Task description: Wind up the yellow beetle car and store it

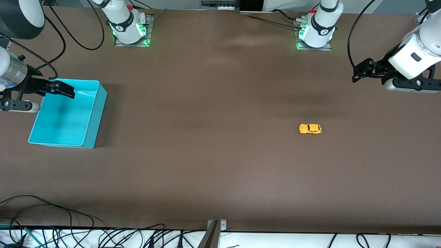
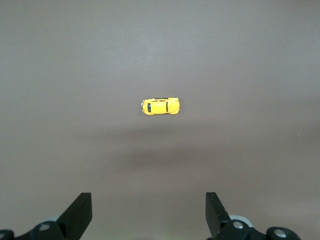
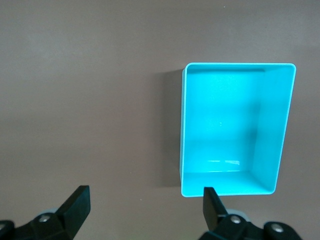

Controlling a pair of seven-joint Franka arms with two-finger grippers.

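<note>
The yellow beetle car (image 1: 310,128) stands on its wheels on the brown table toward the left arm's end, and it also shows in the left wrist view (image 2: 160,106). The turquoise bin (image 1: 65,117) sits toward the right arm's end and is empty; it shows in the right wrist view (image 3: 225,115) too. My left gripper (image 1: 360,71) is open and empty, up in the air over bare table, apart from the car. My right gripper (image 1: 67,90) is open and empty, up over the bin's rim. Both grippers' open fingers show in the wrist views: the left (image 2: 149,210) and the right (image 3: 146,205).
Both arm bases (image 1: 129,27) (image 1: 315,32) stand at the table's edge farthest from the front camera. Loose black cables (image 1: 51,220) and a metal bracket (image 1: 215,229) lie along the edge nearest the camera. Bare brown table lies between the car and the bin.
</note>
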